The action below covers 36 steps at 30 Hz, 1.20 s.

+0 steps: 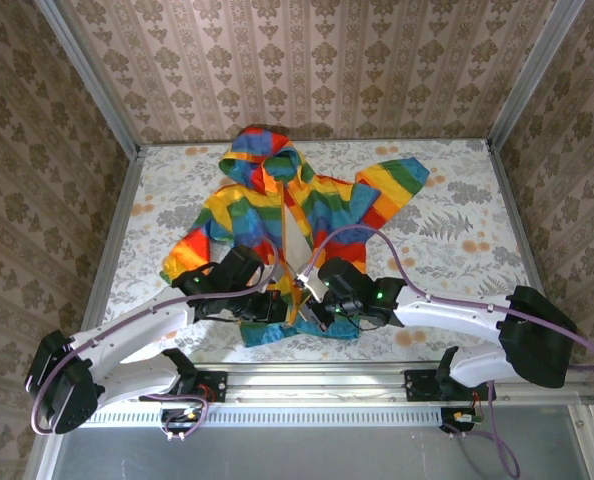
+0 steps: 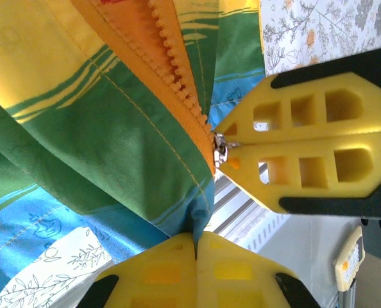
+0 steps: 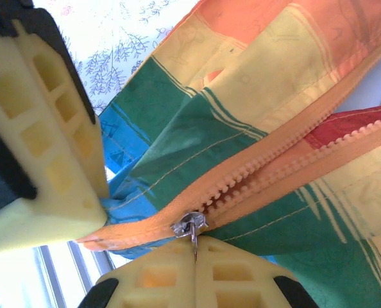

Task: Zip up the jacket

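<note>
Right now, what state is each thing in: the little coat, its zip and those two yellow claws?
jacket: spread on the table, front mostly unzipped.
zipper pull: down at the bottom hem, teeth apart above it.
left gripper: shut on the jacket's hem.
right gripper: shut on the zipper pull.
</note>
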Tool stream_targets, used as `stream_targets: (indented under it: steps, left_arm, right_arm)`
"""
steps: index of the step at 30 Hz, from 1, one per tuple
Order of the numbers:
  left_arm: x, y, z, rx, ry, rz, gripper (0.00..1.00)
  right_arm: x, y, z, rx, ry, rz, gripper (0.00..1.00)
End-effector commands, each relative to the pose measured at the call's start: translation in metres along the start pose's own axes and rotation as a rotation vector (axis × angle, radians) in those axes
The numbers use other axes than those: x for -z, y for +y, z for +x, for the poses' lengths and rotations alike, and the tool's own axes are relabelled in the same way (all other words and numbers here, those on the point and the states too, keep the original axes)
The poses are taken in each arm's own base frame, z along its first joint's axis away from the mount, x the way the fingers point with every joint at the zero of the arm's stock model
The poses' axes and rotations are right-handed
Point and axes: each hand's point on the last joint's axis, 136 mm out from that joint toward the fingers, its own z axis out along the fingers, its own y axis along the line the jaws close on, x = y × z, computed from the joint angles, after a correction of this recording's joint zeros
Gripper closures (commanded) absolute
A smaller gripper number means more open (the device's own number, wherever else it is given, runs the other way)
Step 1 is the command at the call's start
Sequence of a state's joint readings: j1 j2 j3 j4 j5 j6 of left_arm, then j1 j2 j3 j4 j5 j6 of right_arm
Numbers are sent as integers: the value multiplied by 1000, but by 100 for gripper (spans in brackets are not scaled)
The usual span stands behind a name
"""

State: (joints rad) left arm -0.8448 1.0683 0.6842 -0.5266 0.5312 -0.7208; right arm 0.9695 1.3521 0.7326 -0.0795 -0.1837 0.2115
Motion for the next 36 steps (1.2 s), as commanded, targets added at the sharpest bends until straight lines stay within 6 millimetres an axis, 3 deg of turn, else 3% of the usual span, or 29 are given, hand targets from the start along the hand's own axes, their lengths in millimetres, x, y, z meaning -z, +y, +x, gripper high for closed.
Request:
stream_targets:
  steps: [1, 18, 36]
  left_arm:
    - [5, 1, 22, -3, 87, -18, 100]
    - [7, 11, 27, 8, 49, -52, 100]
    - [13, 18, 33, 17, -5, -70, 100]
  right_arm:
    - [0, -17, -6, -25, -8, 66, 100]
    - [14, -57, -37, -85, -48, 143, 100]
    - [-5, -95, -69, -122, -26, 161, 100]
